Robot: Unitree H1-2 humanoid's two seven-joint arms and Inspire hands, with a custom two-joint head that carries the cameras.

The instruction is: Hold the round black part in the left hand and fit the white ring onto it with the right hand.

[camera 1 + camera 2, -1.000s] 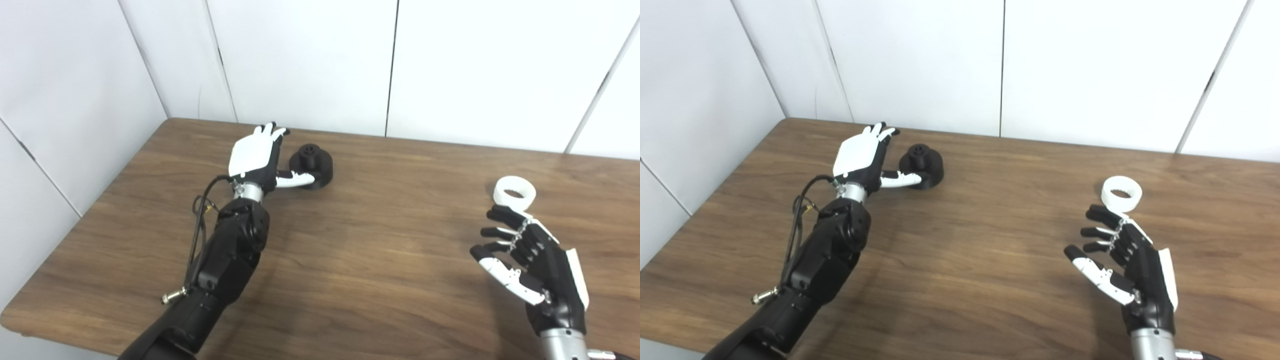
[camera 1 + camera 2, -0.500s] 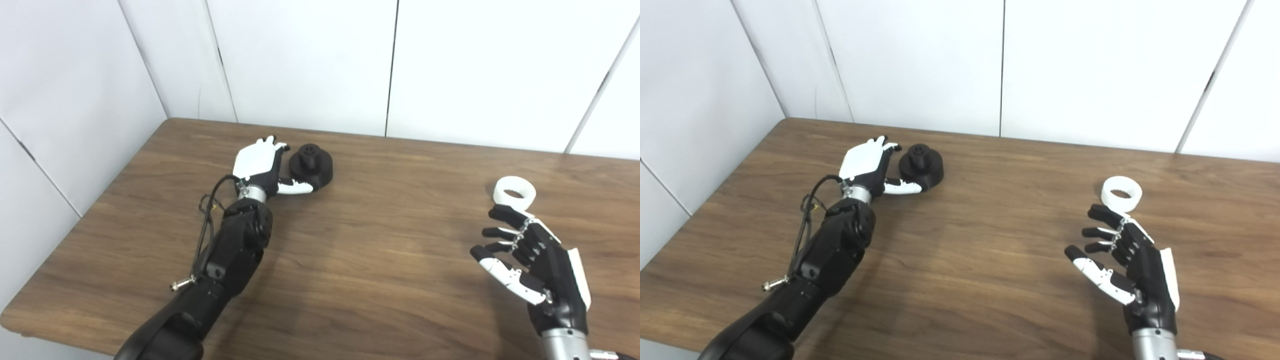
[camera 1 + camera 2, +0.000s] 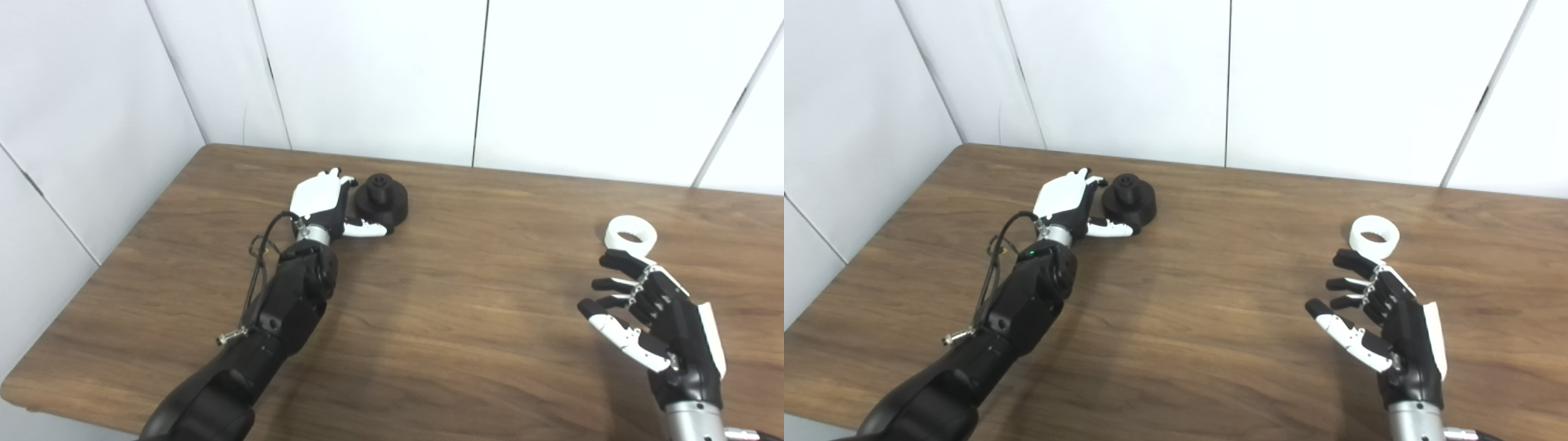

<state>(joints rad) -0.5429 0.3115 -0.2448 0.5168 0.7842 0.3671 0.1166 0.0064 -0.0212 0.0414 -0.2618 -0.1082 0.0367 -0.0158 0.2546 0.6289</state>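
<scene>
The round black part [image 3: 383,200] with a raised hub stands on the wooden table [image 3: 465,306] at the back left. My left hand [image 3: 321,199] is open right beside it on its left, low near the table, thumb reaching along the part's front, fingers spread and not closed around it. The white ring [image 3: 631,233] lies flat on the table at the right. My right hand [image 3: 652,315] is partly closed and empty, palm facing left, just in front of the ring and apart from it.
White wall panels [image 3: 380,73] stand close behind the table's back edge. The table's left edge [image 3: 104,269] runs diagonally near my left forearm [image 3: 288,306].
My left hand has dropped lower and moved closer against the black part, the forearm reaching further forward. The right hand has barely moved. The part and the ring have stayed put.
</scene>
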